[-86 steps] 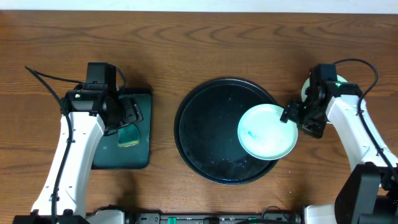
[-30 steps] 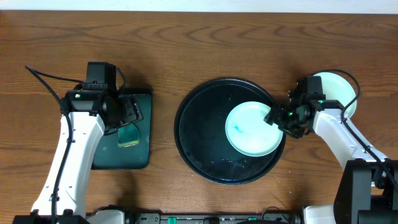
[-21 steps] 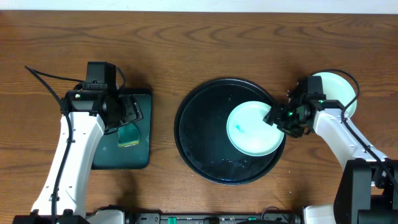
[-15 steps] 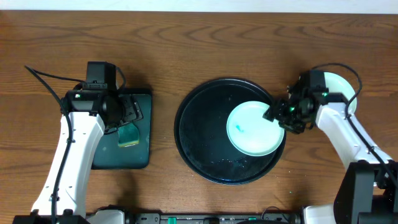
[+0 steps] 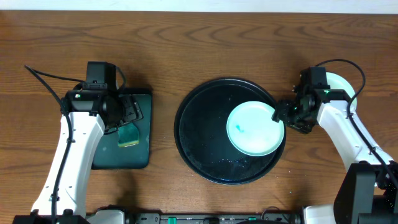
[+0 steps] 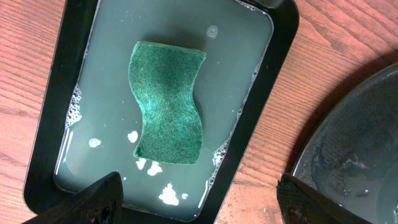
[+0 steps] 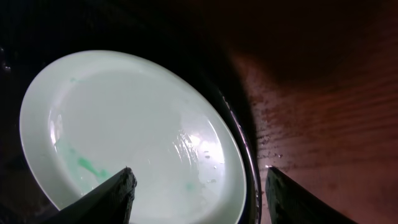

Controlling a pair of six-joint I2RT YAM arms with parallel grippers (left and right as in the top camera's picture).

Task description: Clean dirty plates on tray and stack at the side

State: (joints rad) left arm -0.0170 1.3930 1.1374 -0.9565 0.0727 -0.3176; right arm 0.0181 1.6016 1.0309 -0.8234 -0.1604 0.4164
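Note:
A pale mint plate (image 5: 254,129) with a teal smear lies flat in the right half of the round black tray (image 5: 199,134). My right gripper (image 5: 283,112) hovers at the plate's right rim, open. In the right wrist view its jaws (image 7: 199,199) straddle the plate (image 7: 124,130) edge and the tray rim (image 7: 245,155), one finger over the plate and one over the table. Another pale plate (image 5: 343,83) sits on the table at the far right, partly hidden by the right arm. My left gripper (image 5: 127,114) is open above the sponge (image 6: 168,102).
A rectangular dark-green tray (image 5: 142,155) holds soapy water and the green sponge (image 5: 129,135) at the left. In the left wrist view its rim (image 6: 273,93) is close to the black tray's edge (image 6: 360,143). Bare wooden table (image 5: 205,43) lies behind both trays.
The plate moved left from the tray's right edge to lie inside the tray. My right gripper has since drawn back a little to the right. The left arm has not moved.

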